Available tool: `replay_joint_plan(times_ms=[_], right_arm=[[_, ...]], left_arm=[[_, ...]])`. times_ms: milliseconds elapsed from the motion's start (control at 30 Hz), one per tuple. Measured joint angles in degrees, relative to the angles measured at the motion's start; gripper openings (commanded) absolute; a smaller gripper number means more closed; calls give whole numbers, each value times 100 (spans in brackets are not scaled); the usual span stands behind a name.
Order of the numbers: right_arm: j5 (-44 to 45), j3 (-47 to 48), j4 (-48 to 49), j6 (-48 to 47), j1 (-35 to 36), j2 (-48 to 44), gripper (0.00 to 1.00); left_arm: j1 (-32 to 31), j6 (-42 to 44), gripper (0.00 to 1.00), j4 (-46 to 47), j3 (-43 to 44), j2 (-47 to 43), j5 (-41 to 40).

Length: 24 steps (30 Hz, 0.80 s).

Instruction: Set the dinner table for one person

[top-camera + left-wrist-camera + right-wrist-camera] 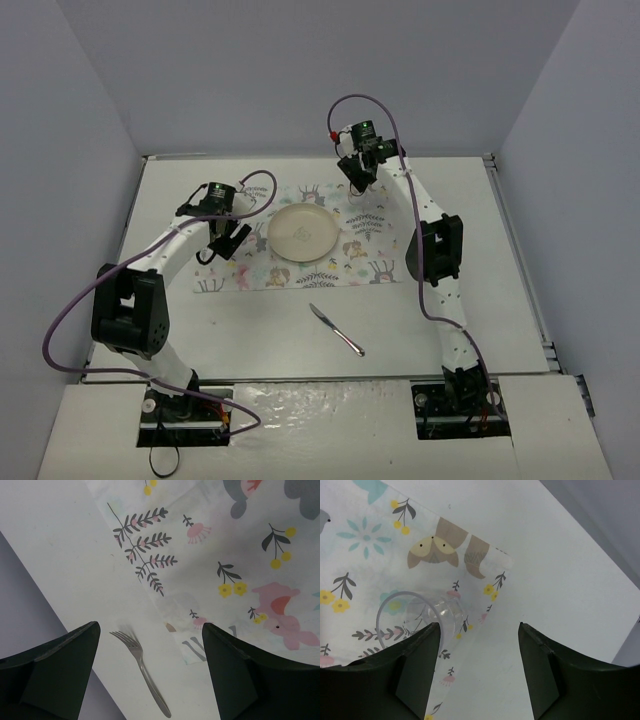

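The left gripper (150, 626) hangs over the left edge of the mat (300, 272), fingers spread wide and gripping nothing. Below it, the fork (142, 667) lies just off that left edge, roughly parallel to it. The dinner table (470, 250) lies under the mat and reaches out past it on every side. In the mat's middle sits the plate (303, 232). The knife (335, 330) lies off the mat, near its front edge, angled. The right gripper (479, 625) hovers above the mat's far right corner, released, fingers apart. The clear glass (420, 615) stands on the mat by that corner, partly hidden behind one finger.
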Motion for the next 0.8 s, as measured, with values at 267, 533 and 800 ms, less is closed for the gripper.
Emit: replay_joint_plan(times_ms=[267, 533, 800], right_arm=[[84, -131, 129, 1, -101, 59, 57], [79, -319, 189, 14, -372, 192, 56], [-30, -500, 325, 41, -513, 189, 69]], left_arm=[[-1, 0, 81, 13, 55, 202, -1], [-60, 2, 80, 18, 87, 357, -23], [-68, 0, 80, 61, 108, 359, -151]])
